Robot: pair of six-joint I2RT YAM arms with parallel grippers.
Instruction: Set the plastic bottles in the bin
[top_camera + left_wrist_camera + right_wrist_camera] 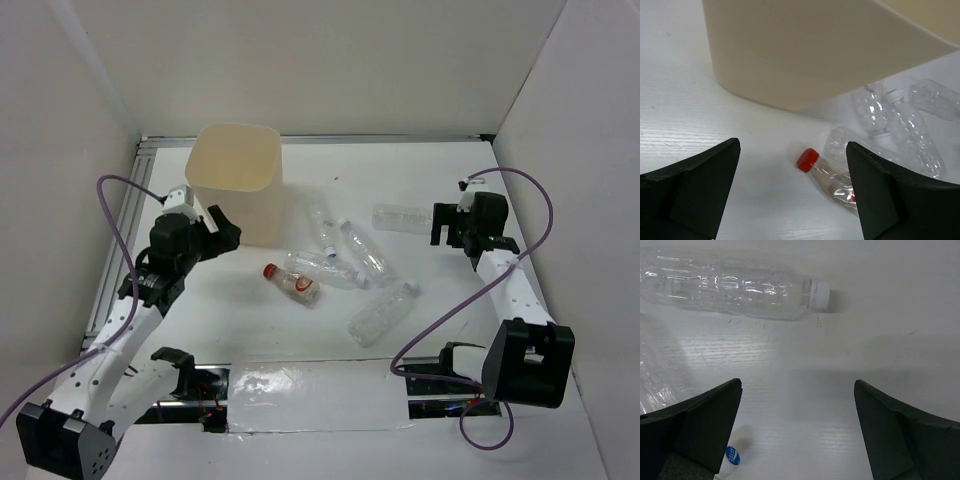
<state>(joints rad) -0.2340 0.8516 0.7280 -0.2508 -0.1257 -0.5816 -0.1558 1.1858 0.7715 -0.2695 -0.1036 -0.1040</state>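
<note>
Lying loose beside the bin (237, 180): six plastic bottles (365, 250), none binned. Left gripper (792, 167): wide open, empty, aimed at red-capped bottle (827, 175), likely first pick. Right gripper (797, 410): wide open, empty.

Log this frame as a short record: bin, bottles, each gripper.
Bin: upright, no bottle visible inside
Bottles: six, all lying on the table
Red-capped bottle: on its side, apart from bin
Left gripper: open, empty, beside bin
Right gripper: open, empty, by far-right bottle
</note>
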